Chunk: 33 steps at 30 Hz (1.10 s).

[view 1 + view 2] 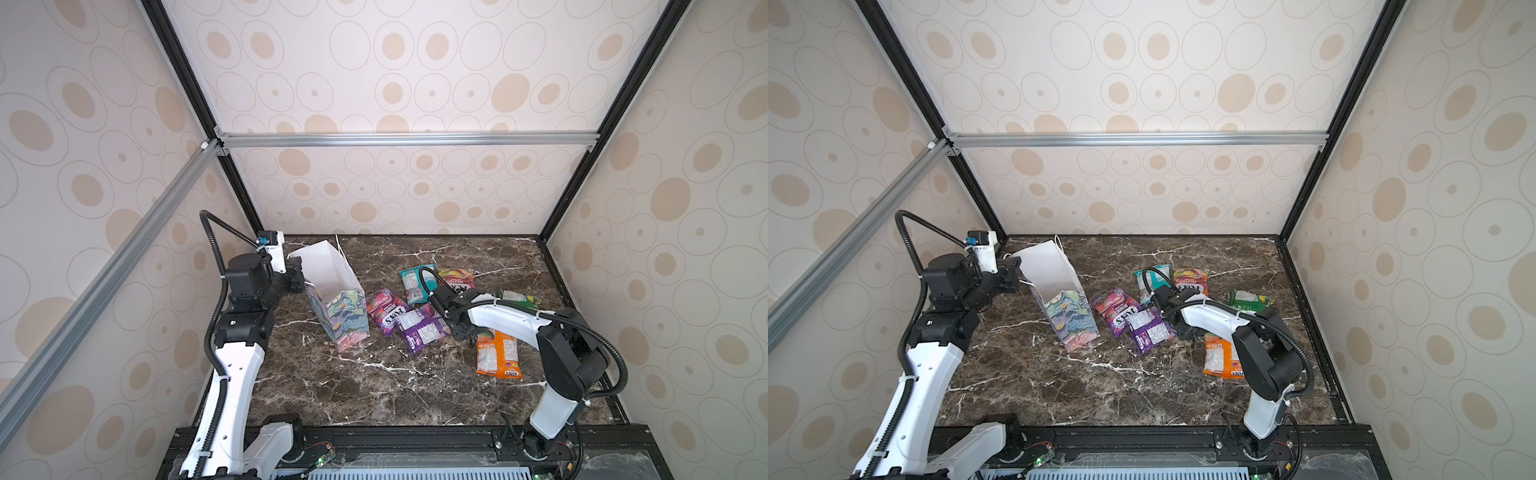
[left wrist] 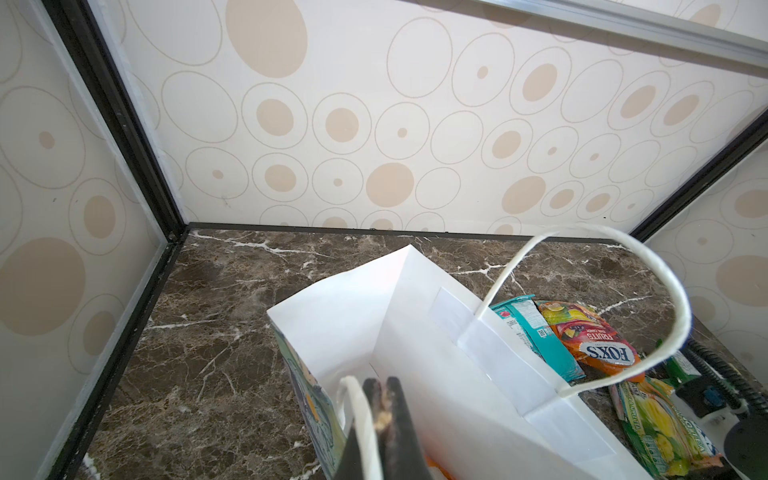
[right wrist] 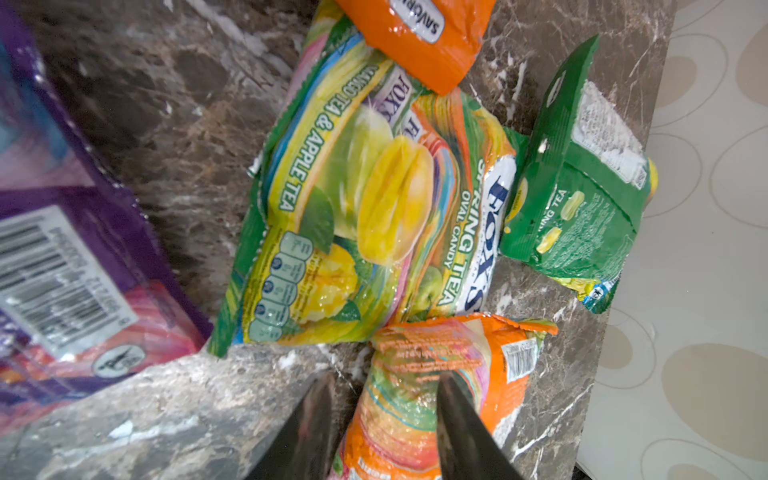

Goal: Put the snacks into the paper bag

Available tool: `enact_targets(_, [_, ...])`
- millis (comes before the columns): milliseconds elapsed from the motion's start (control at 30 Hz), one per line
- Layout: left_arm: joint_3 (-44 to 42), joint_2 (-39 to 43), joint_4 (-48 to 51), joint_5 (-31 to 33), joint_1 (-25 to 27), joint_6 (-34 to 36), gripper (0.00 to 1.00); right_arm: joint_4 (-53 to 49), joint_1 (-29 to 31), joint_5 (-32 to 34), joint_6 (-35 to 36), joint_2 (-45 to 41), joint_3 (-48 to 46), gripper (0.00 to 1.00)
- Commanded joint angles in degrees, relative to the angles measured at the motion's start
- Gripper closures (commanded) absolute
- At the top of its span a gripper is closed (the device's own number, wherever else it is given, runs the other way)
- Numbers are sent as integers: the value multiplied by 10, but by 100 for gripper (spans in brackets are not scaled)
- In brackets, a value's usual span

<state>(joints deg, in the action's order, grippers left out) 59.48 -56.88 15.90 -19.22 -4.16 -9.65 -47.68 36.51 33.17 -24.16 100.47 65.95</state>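
The paper bag (image 1: 332, 291) stands open, floral outside and plain white inside. The left gripper (image 2: 381, 399) is clenched tight on its near cord handle (image 2: 356, 409) at the rim, and the far handle (image 2: 648, 266) arches free over the mouth. Seven packets lie outside it on the marble table (image 1: 374, 395). The right gripper (image 3: 386, 415) points down over the orange packet (image 3: 415, 395), at the end away from its "FOX'S" logo, its fingers apart and astride the crumpled edge beside a barcode. I cannot tell whether they already pinch it. Just beyond the fingertips, meeting the orange one, lies the yellow-green packet (image 3: 353, 208), which reads "FOX'S SPRING TEA OVAL CANDY" and "& APPLE TEA". Overlapping its far end is the multicolour packet (image 2: 590, 336) marked "FOX'S FRUITS". On the gripper's outer side is a green packet (image 3: 582, 187) showing "RING TEA". On its bag side the purple packet (image 1: 424, 330) shows a barcode and lies against the pink-red packet (image 1: 384, 309), labelled "FOX'S BERRIES". The teal packet (image 1: 413, 284) lies farther off, beside the multicolour one.
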Motion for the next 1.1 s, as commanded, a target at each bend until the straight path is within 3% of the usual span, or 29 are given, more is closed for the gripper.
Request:
enact_targets(0, [7,-1,-7,-8,-4,-3,100,2,-11,4,-6,3,-12,57])
enact_targets(1067, [6,0,-7,-8,-5,-4,100,26,-22,-6,10,22,-22,61])
